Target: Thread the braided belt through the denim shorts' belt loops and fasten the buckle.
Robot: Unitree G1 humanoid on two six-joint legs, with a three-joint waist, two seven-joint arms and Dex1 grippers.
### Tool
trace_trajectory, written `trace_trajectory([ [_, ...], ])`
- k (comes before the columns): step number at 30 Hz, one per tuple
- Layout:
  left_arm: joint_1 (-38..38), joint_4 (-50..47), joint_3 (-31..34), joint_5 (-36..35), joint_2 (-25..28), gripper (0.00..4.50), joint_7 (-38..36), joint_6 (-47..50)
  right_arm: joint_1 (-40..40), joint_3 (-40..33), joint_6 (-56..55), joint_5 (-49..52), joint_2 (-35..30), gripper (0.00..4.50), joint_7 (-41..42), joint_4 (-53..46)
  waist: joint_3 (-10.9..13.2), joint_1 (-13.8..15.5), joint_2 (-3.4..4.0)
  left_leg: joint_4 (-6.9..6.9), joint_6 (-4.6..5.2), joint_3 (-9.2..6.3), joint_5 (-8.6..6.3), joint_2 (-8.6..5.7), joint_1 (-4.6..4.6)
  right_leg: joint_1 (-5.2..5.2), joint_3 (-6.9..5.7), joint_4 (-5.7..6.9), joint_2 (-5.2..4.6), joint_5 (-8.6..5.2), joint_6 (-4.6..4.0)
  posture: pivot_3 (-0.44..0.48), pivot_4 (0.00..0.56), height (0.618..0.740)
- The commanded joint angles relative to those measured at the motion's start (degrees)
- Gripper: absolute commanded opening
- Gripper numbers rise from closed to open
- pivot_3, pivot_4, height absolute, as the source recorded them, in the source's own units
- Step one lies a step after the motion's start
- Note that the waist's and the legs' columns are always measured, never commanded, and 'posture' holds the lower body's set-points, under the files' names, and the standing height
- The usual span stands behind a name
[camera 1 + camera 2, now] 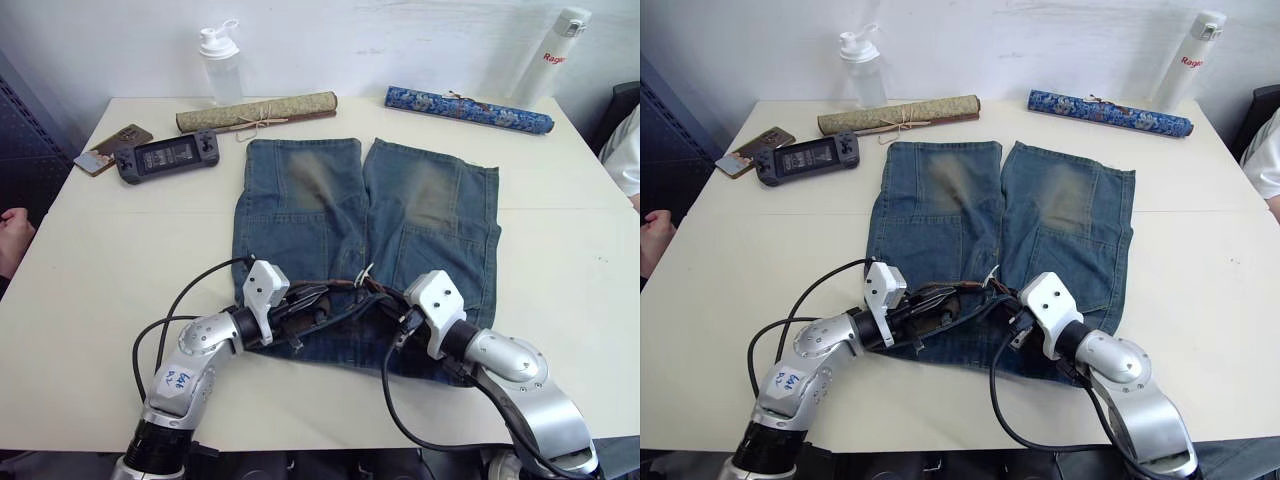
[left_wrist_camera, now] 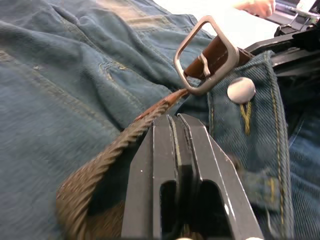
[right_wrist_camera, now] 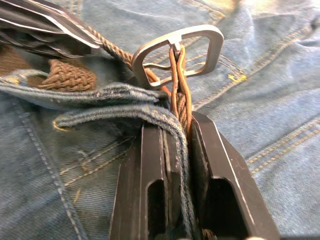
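The denim shorts (image 1: 420,200) lie flat on the table, waistband toward me. The braided belt (image 2: 100,170) runs along the waistband between my two grippers. My left gripper (image 1: 318,300) is shut beside the belt's strap near its tan tip, which points at the silver buckle (image 2: 205,55). My right gripper (image 3: 177,125) is shut on the brown leather just behind the buckle (image 3: 177,50), with a narrow denim strip (image 3: 125,112) of the waistband pinched in too. A silver button (image 2: 241,90) sits beside the buckle. I cannot make out the belt loops with certainty.
At the table's far side lie a tan scroll (image 1: 258,112), a blue scroll (image 1: 468,108), a clear bottle (image 1: 220,65) and a white bottle (image 1: 550,55). A game console (image 1: 167,157) and phone (image 1: 112,147) sit far left. A person's hand (image 1: 12,235) is at the left edge.
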Motion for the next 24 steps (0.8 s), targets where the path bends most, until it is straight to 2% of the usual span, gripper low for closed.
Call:
trace_trajectory([
  [1, -0.44, -3.91, -1.92, -1.47, 0.31, 0.0, -1.72, 0.68, -2.04, 0.98, 1.46, 0.0, 0.75, 0.02, -2.32, -2.01, 0.0, 0.0, 0.0, 0.0, 0.0, 0.0, 0.0, 0.0, 0.0, 0.0, 0.0, 0.01, 0.0, 0.0, 0.0, 0.0, 0.15, 0.717],
  [10, -2.4, -2.52, -2.53, -1.35, -0.82, 0.0, -1.73, 0.51, -4.07, 4.55, 2.25, -0.05, 0.34, 0.02, -3.16, -3.54, 0.0, -0.21, 0.0, -0.02, -0.01, 0.02, 0.0, 0.02, 0.0, -0.01, -0.02, 0.02, 0.04, 0.0, 0.0, 0.0, 0.15, 0.717],
  [16, 0.1, -3.79, 2.31, -3.6, 2.38, 0.0, -2.95, 1.13, -2.31, 3.44, 2.18, 0.02, -0.86, 0.02, -3.73, -4.09, 0.0, -0.34, 0.0, -0.07, -0.02, 0.02, 0.0, 0.04, 0.0, -0.02, -0.02, 0.07, 0.06, 0.0, 0.0, 0.0, 0.15, 0.717],
  [21, -2.66, -6.17, 11.65, -17.89, 7.31, 0.0, -6.32, 11.83, -0.86, 3.44, 1.44, -0.47, -2.26, 0.02, -3.83, -4.03, 0.0, -0.18, 0.0, -0.03, -0.02, 0.01, 0.0, 0.06, 0.0, -0.02, 0.01, 0.02, 0.02, 0.0, -0.01, 0.0, 0.15, 0.717],
  [23, -4.84, -5.08, 14.04, -20.82, 9.52, 0.0, -7.34, 14.31, -0.17, 4.3, 0.59, -0.99, -2.79, 0.02, -3.77, -3.53, 0.0, 0.01, 0.0, -0.01, -0.02, -0.05, -0.01, 0.03, -0.01, 0.0, 0.06, 0.0, 0.0, 0.0, 0.0, 0.0, 0.15, 0.717],
  [24, -6.49, -3.46, 14.47, -20.97, 10.56, 0.33, -7.73, 14.92, 0.19, 5.21, -0.12, -1.77, -3.22, 0.02, -3.88, -3.09, 0.0, 0.01, 0.0, -0.01, -0.02, -0.05, -0.01, 0.01, -0.01, 0.0, 0.06, -0.01, -0.01, -0.01, 0.0, 0.0, 0.15, 0.717],
])
